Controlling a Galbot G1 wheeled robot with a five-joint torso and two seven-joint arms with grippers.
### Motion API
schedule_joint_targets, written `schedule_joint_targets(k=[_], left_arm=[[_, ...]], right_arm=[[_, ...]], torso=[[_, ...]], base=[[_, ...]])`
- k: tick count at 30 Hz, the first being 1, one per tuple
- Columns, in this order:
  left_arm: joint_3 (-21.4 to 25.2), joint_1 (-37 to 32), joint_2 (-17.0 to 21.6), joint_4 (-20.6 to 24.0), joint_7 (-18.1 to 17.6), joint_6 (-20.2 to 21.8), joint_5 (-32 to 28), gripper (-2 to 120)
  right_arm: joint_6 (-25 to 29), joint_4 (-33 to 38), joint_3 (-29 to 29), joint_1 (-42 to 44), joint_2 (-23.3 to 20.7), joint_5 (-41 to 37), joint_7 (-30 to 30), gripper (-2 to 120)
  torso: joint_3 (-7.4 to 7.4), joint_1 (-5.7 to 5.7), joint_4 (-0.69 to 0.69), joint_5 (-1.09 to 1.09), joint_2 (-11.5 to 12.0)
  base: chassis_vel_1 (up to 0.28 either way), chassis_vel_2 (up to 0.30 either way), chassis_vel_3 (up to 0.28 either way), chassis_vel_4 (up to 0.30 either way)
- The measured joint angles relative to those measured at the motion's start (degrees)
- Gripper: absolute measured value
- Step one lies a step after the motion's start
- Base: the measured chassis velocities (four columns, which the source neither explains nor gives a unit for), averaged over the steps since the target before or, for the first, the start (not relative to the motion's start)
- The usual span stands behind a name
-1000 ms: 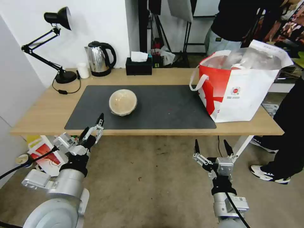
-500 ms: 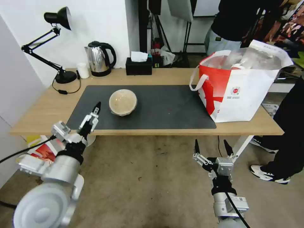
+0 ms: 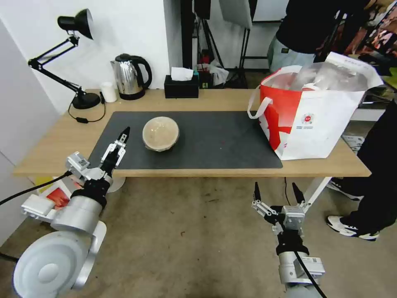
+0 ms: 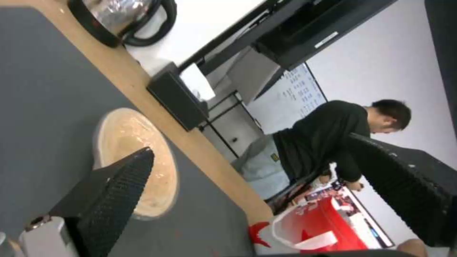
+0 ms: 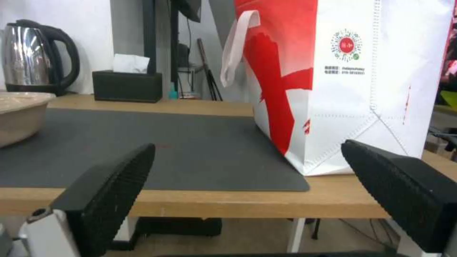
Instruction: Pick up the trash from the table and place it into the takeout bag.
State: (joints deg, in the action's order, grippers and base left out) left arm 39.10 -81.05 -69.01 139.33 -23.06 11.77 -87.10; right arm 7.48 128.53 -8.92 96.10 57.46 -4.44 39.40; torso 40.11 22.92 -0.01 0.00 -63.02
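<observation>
one beige paper bowl (image 3: 161,133) sits on the dark grey mat (image 3: 215,142), left of the frame's centre in the head view, with bare mat all round it. one takeout bag (image 3: 314,111) stands upright at the right of the frame, its base straddling the mat's right edge and the bare wood of the table (image 3: 58,140), its mouth open upward and one white strap hanging down its red side. between bowl and bag lies a wide stretch of uncovered mat.

two grippers show. the left gripper (image 3: 120,142) is over the mat's lower left part, just beside the bowl and apart from it; in the left wrist view its fingers (image 4: 114,192) stand spread, with the bowl lying between them farther off. the right gripper (image 3: 276,192) hangs below the table's near edge at the lower middle-right of the frame, over the floor, its two fingers wide apart and holding nothing.

along the table's far edge stand one desk lamp (image 3: 68,54), one small white cup (image 3: 109,92), one kettle (image 3: 130,76) and one black tissue box (image 3: 181,85).
</observation>
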Motion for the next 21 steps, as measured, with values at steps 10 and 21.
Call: schedule_joint_targets(k=[10, 21], left_arm=[[1.26, 9.74, 5.46, -3.18, -7.98, 2.85, -14.54, 100], [1.96, 12.69, 8.2, -4.52, -14.91, 4.93, -16.47, 100]], right_arm=[[0.0, 0.0, 0.01, 0.0, 0.0, 0.0, 0.0, 100], [0.0, 0.0, 0.02, 0.01, 0.0, -0.01, -0.01, 100]], torso=[[0.0, 0.0, 0.0, 0.0, 0.0], [-0.01, 0.0, 0.01, -0.01, 0.0]], base=[[0.0, 0.0, 0.0, 0.0], [0.0, 0.0, 0.0, 0.0]])
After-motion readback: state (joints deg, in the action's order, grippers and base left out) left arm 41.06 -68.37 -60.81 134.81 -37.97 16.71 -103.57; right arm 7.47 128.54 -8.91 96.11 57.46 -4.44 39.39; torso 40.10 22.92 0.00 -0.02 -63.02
